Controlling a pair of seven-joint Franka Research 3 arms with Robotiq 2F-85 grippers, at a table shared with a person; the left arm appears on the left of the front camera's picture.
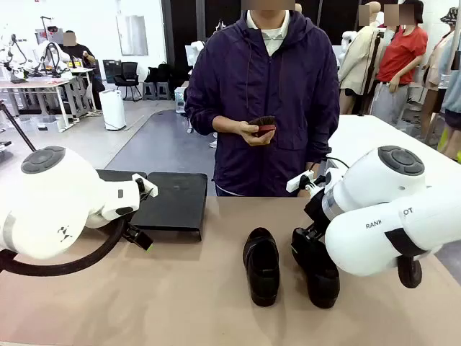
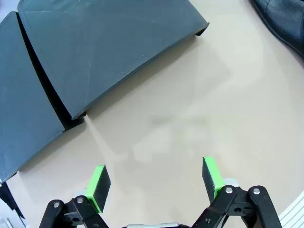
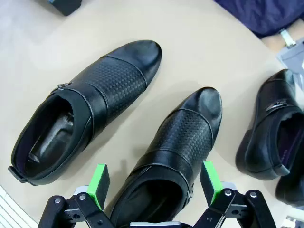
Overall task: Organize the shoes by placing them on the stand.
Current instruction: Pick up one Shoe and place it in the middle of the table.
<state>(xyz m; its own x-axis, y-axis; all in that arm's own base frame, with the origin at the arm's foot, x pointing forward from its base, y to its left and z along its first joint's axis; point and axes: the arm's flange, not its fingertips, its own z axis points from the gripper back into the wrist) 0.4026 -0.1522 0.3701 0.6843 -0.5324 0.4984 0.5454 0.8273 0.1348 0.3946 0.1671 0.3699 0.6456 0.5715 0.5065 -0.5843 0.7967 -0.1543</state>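
Your right claw (image 3: 154, 183), spread, hung over a shoe (image 3: 183, 137); your left claw (image 2: 154, 183) was spread too. Glossy leather could slip when pinched.

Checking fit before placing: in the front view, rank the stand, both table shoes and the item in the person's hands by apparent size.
1. stand
2. left shoe and right shoe: alike, so tied; the right arm hides part of the right one
3. dark item in the person's hands, farthest off

Lab hall: worktables (image 1: 43, 85), office chairs (image 1: 128, 76).
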